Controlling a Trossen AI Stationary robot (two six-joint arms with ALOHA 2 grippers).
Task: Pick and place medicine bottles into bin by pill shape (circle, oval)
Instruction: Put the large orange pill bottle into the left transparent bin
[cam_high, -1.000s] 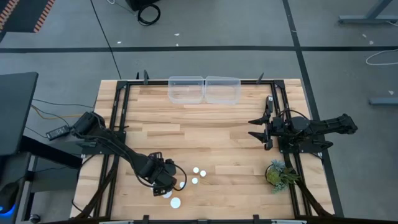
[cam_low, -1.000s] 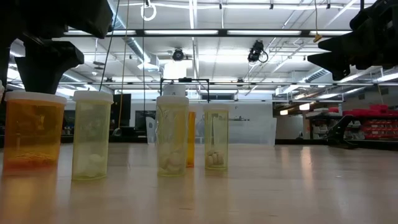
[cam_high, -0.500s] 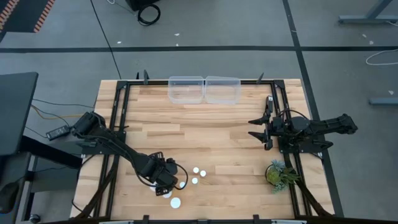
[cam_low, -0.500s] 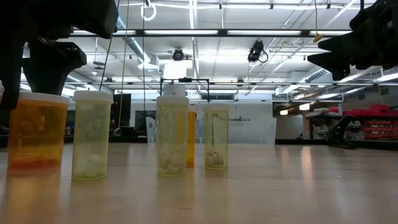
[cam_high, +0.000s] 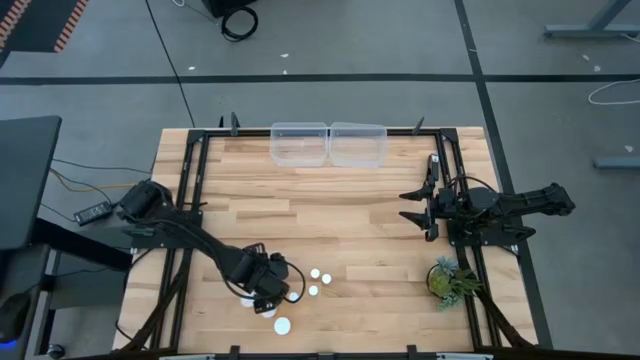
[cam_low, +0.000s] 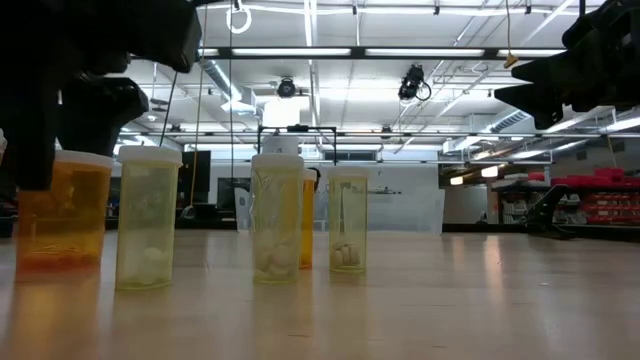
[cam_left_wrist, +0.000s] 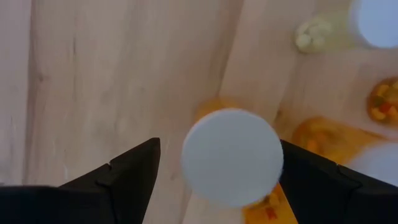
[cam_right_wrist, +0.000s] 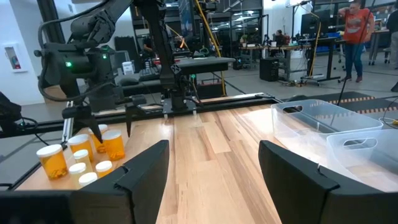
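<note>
Several amber pill bottles with white caps stand upright on their bases near the table's near edge, left of centre (cam_high: 314, 281). My left gripper (cam_high: 267, 290) is open and points down over one of them. In the left wrist view its fingers (cam_left_wrist: 221, 149) stand on either side of that bottle's white cap (cam_left_wrist: 231, 165), close to it. In the low view one finger (cam_low: 30, 130) reaches down beside this orange bottle (cam_low: 62, 215). My right gripper (cam_high: 420, 205) is open and empty at the table's right side.
Two clear bins (cam_high: 300, 143) (cam_high: 357, 143) stand side by side at the table's far edge. A small green plant (cam_high: 447, 278) stands at the near right. More bottles (cam_low: 148, 215) (cam_low: 277, 215) stand close beside the one under my left gripper.
My left gripper has gone down, so that its fingers now reach lower on either side of the orange bottle. That bottle has shifted a little; the others stand as before.
</note>
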